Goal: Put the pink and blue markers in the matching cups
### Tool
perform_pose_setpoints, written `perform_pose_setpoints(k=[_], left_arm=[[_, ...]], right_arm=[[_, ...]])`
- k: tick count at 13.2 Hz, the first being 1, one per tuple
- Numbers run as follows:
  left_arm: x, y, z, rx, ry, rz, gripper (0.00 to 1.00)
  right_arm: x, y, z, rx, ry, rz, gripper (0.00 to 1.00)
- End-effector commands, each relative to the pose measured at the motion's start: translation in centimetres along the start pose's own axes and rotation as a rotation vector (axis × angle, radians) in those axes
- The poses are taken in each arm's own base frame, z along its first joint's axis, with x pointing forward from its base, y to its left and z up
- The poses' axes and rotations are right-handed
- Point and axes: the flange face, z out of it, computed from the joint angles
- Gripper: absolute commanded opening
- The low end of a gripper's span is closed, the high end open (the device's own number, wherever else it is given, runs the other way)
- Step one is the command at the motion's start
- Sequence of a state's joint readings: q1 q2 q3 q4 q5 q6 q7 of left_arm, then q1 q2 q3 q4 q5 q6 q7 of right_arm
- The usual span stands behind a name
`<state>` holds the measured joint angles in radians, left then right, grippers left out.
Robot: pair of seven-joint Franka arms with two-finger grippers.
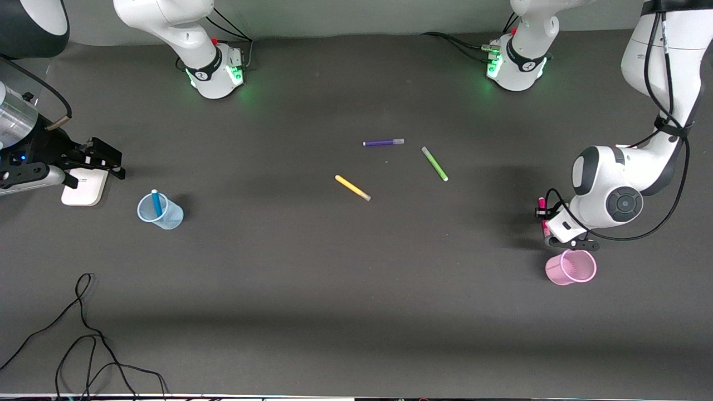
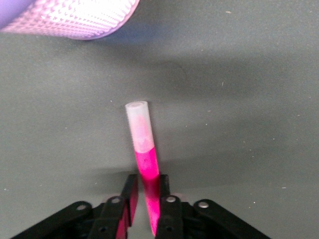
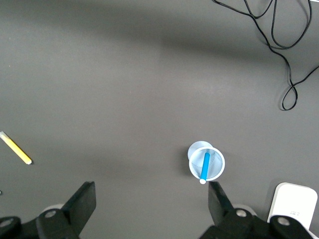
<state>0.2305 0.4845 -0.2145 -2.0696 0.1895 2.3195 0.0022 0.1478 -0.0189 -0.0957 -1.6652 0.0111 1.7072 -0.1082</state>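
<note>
Toward the right arm's end of the worktop (image 1: 312,267) the right claw (image 3: 152,201) waits released above the blue cup (image 1: 161,211) holding the blue marker (image 1: 156,203), while the left claw (image 2: 147,191) is closing around the pink marker (image 2: 144,159) on the worktop just beside the pink cup (image 1: 571,267).

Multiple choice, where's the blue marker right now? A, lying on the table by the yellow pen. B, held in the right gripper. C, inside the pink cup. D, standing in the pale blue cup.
D: the blue marker stands tilted inside the pale blue cup, while the right gripper is open and holds nothing.
</note>
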Motion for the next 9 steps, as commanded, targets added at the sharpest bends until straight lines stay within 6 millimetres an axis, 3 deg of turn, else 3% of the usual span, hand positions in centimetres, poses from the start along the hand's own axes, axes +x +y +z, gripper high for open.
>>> perform_pose_setpoints(k=[1,5,7,8,9], left_arm=[[0.6,-0.2,-1.1,0.004,0.01,-0.018,0.0],[1.7,-1.7,-8.0,0.03,-0.095,-0.04,0.0],[1.6,-1.1,-11.5,0.02,-0.13,-0.049,0.0],[1.6,-0.9,-12.5,0.003,-0.133,-0.057,0.0],[1.9,-0.7,-11.9,-0.007,-0.13,-0.056,0.0]], right_arm=[[0.4,-0.8,-0.5,-0.028,-0.008,0.025,1.0],[0.4,-0.8,-0.5,-0.024,-0.011,0.039,1.0],[0.4,-1.1,-0.5,-0.026,-0.008,0.033,1.0],[0.5,-1.7,-0.6,-0.025,-0.006,0.05,1.0],[0.5,-1.7,-0.6,-0.025,-0.006,0.053,1.0]])
